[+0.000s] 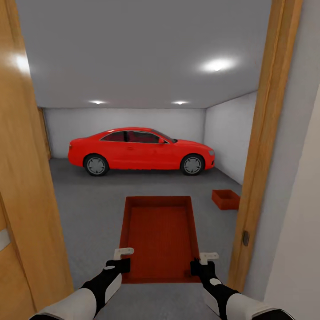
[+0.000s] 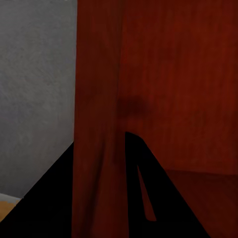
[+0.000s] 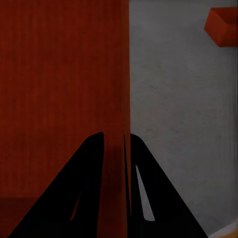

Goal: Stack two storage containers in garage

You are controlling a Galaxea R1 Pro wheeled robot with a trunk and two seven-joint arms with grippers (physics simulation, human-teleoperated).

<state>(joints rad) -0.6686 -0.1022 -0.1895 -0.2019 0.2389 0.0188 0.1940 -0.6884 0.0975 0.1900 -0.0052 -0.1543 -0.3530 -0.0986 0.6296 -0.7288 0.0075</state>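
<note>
Left gripper (image 1: 123, 254) pinches the near-left wall of the carried container (image 1: 160, 238), wall sandwiched between its fingers (image 2: 134, 188). Right gripper (image 1: 207, 258) is clamped on the near-right wall the same way. The bin hangs between both jaws, stretching ahead over the grey floor (image 1: 89, 209). Beyond the right jaws sits the second container (image 1: 226, 199), with the red car (image 1: 141, 151) farther off, past the wooden door frame (image 1: 262, 146).

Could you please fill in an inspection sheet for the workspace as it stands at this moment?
Surface: dark grey garage floor.
Job's things: held container carried through the doorway; second container on the floor by the right wall.
Clutter: nothing seen.
Grippers: left gripper and right gripper each pinch a side wall of the held container.
Cables: nothing seen.
Surroundings: red car, white walls, wooden door frame.
</note>
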